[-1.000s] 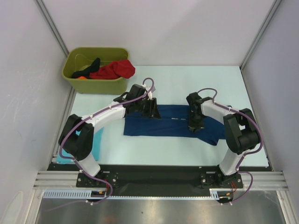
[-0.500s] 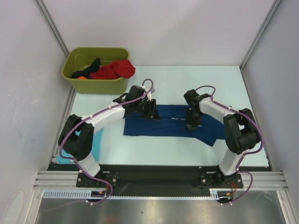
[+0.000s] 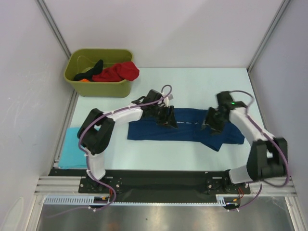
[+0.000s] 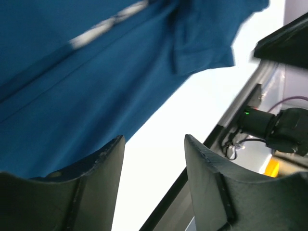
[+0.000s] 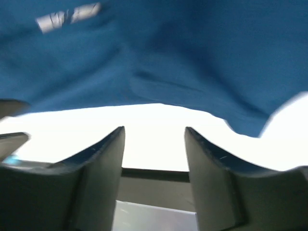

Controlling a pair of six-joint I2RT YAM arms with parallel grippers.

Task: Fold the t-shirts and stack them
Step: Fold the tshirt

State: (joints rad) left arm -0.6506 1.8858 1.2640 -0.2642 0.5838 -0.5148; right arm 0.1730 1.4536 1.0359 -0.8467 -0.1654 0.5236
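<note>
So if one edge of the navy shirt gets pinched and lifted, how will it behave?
Probably floppy: the navy t-shirt lies flat in a folded band with soft creases, so it would likely sag and unfold. Pushed, it would probably bunch up rather than slide.

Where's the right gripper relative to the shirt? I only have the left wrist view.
Observer: In the top view the right gripper is over the right end of the navy t-shirt, beside the sleeve that sticks out toward the near edge.
Operator: Holding cloth?
Observer: No. The right wrist view shows its jaws open, with only bare table between them and the shirt's edge just beyond.
Operator: Anything stacked yet?
Observer: No stack. One turquoise t-shirt lies alone at the table's near left edge, with nothing on top of it.
</note>
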